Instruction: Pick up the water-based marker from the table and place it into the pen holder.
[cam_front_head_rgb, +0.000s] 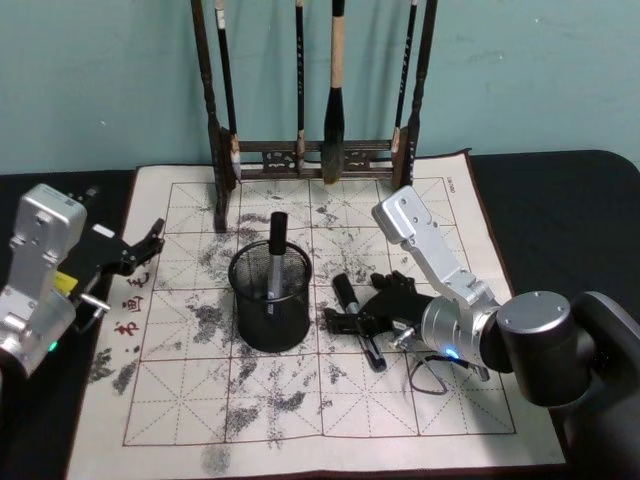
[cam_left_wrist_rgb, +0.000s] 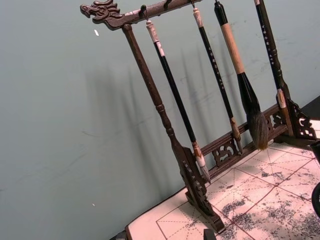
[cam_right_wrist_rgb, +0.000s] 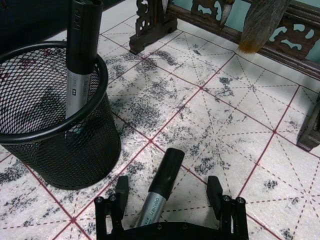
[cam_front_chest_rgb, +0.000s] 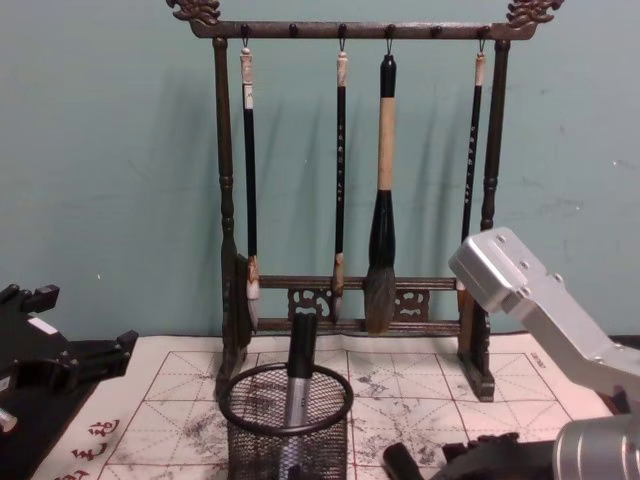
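The water-based marker (cam_right_wrist_rgb: 161, 184) is seen lying flat on the cream mat (cam_front_head_rgb: 300, 400) of the table (cam_front_head_rgb: 560, 200), just to the right of the pen holder (cam_front_head_rgb: 270, 325) and apart from its wall. Its long axis runs on a slant: the black cap end points away from the robot and toward the holder, and the silver barrel trails back toward the robot's right.

The right gripper (cam_right_wrist_rgb: 167, 181) is set low over the barrel. It is spread wide, with one of its fingers (cam_right_wrist_rgb: 215, 192) on each side of the marker, across the long axis. No contact with the barrel can be made out, and nothing is held.

The holder lies to the left of this gripper. A second marker (cam_front_head_rgb: 275, 250) stands inside it, leaning on the rim. The step is judged to be the grasp. After closing, a lift and a short carry leftward over the rim would be needed, with the marker tipped upright.

The left gripper (cam_front_head_rgb: 145, 245) is parked over the mat's left edge, spread and holding nothing, well apart from the marker. The right arm is much the nearer. The brush rack (cam_front_head_rgb: 310, 152) stands behind.
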